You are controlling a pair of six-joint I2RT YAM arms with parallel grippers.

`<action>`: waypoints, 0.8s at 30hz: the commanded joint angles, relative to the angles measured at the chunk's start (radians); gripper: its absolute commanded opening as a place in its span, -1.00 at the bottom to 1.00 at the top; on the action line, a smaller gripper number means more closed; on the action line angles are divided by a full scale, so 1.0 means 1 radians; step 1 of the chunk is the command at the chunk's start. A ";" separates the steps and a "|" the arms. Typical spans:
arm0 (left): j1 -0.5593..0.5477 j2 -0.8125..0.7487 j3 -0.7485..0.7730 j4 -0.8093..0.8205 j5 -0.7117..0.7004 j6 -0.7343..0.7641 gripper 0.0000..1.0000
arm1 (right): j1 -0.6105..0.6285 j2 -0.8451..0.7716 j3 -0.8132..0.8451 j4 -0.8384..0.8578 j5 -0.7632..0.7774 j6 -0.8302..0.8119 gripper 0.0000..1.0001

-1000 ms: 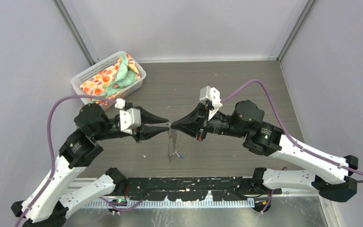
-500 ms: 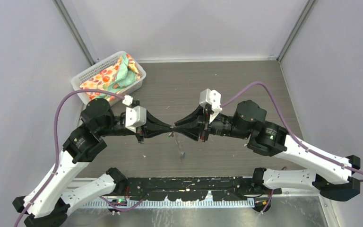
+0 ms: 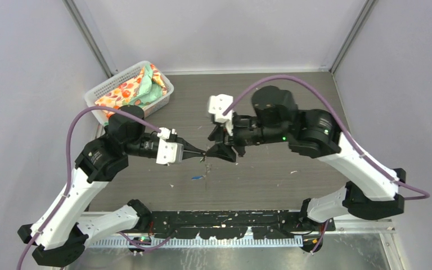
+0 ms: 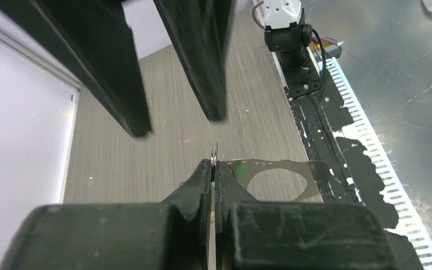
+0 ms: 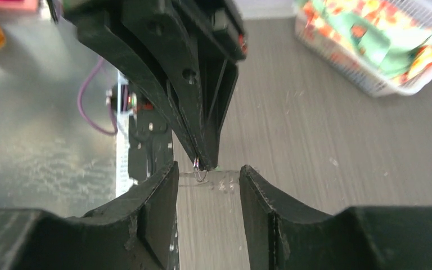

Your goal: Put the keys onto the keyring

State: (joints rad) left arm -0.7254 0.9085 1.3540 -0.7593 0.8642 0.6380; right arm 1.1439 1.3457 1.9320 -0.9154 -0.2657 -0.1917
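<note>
The work surface is a grey wood-grain table [image 3: 270,107] between plain walls, with a white basket [image 3: 102,90] of patterned cloth at the far left.

The keyring [image 4: 214,151] is held above mid-table. A thin doubled wire end protrudes from the left gripper [image 3: 201,153], whose fingers are pressed together on it. A green speck [image 4: 211,181] at the pinch is probably the green key's tag. The right gripper [image 5: 208,169] faces it tip to tip, with its fingers apart on either side of the wire end and not touching it. The blue key [image 3: 196,178] hangs from the held keyring, below the grippers.

Recommended procedure: hold the left pinch steady, centre the wire between the right fingers, then close slowly. An off-centre grip is likely to let the fine wire slip.

The ring looks grey and shiny, a pale loop hanging beside the left fingers.
</note>
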 commanded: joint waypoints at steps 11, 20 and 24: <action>0.003 0.013 0.054 -0.009 0.035 0.031 -0.99 | 0.004 0.075 0.064 -0.150 -0.026 -0.073 -0.21; 0.003 0.008 0.044 0.000 0.060 0.009 -0.99 | 0.006 0.059 -0.004 -0.050 -0.014 -0.060 -0.27; 0.003 0.005 0.035 0.032 0.050 -0.019 -0.99 | 0.005 0.063 -0.018 -0.021 -0.041 -0.056 -0.50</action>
State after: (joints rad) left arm -0.7238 0.9298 1.3685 -0.7971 0.8822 0.6556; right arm 1.1461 1.4307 1.9232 -1.0122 -0.2943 -0.2520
